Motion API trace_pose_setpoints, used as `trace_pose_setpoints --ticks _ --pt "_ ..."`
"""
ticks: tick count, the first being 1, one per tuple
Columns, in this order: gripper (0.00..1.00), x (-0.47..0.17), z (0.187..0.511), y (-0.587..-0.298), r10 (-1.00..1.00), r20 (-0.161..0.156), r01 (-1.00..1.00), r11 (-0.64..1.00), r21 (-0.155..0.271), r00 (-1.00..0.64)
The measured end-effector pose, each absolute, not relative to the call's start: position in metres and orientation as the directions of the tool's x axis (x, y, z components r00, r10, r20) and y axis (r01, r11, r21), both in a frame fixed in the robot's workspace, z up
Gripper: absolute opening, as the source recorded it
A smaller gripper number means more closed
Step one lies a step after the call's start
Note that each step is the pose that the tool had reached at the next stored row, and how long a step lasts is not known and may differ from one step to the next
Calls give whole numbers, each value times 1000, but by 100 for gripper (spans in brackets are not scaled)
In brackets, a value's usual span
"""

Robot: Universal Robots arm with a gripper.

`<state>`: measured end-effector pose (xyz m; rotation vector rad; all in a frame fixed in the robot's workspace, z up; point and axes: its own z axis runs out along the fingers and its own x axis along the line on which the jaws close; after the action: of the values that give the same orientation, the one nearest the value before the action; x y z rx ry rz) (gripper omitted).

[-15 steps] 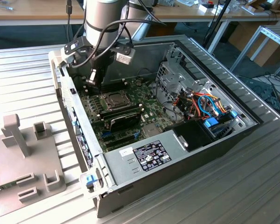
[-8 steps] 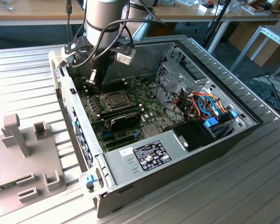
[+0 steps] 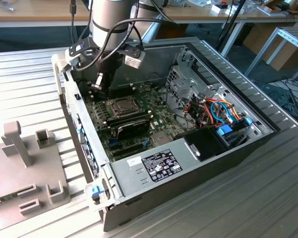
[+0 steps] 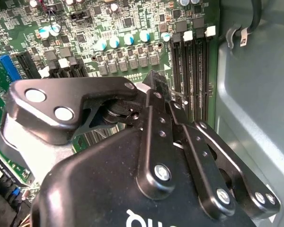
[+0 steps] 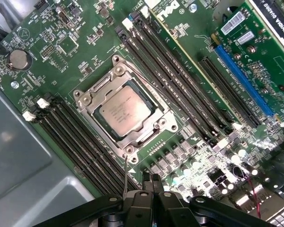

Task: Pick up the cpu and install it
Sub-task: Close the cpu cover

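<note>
- The gripper (image 5: 151, 178) hangs low over the green motherboard (image 5: 85, 61), just beside the socket. Its fingers (image 5: 146, 185) are pressed together and nothing shows between them.
- The cpu (image 5: 124, 113) lies flat inside the metal socket frame (image 5: 87, 97), between two banks of memory slots (image 5: 180, 80). It is apart from the fingers.
- A thin metal lever (image 5: 126, 175) runs out from the frame toward the fingertips. It does not look latched, though this is hard to confirm.
- The closed fingertips are close to that lever and to the small capacitors. A sideways drift could probably snag the lever or knock a part.
- If the chip is slightly off its seat, any push down on it would likely bend the socket contacts. From these views its edges look level.
- A drop lower could also scrape the memory slots, which stand proud of the board.
- The open computer case (image 3: 233, 82) rests on a ribbed metal counter (image 3: 30, 79). A grey fixture (image 3: 25, 158) sits on the exterior view's left.
- Wooden desks (image 3: 39, 12) with cables and loose items stand behind, in what looks like a lab or workshop.
</note>
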<state>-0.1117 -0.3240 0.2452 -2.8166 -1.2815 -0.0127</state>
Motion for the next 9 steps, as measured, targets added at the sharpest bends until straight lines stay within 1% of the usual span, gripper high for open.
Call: trace_pose_setpoints --ticks 7,9 --pt "11 -112 254 -327 752 27 752 -658 -39 659" --pt "11 -113 255 -327 751 33 752 -658 -41 659"
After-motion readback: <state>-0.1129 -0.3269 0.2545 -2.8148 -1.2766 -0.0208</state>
